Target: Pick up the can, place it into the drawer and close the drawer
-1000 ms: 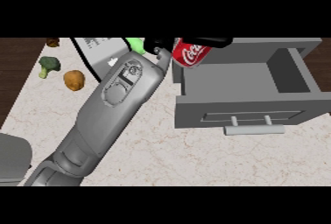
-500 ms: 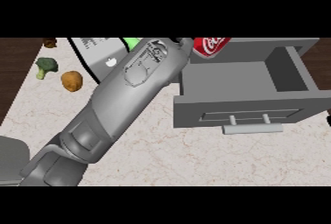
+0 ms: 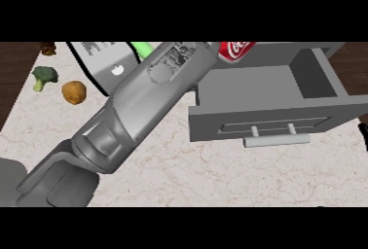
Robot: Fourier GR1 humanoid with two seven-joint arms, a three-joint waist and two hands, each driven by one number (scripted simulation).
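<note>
The left forearm (image 3: 137, 112) stretched from the near left toward the far edge, its hand out of sight past the top of the view, so whether it gripped could not be told. The red can (image 3: 236, 48) showed just beyond the wrist, above the far-left corner of the open grey drawer (image 3: 269, 114). Broccoli (image 3: 43, 76) and a potato (image 3: 73, 92) lay at far left.

grey left forearm (image 3: 144, 102) stretched diagonally up-right, its hand hidden
</note>
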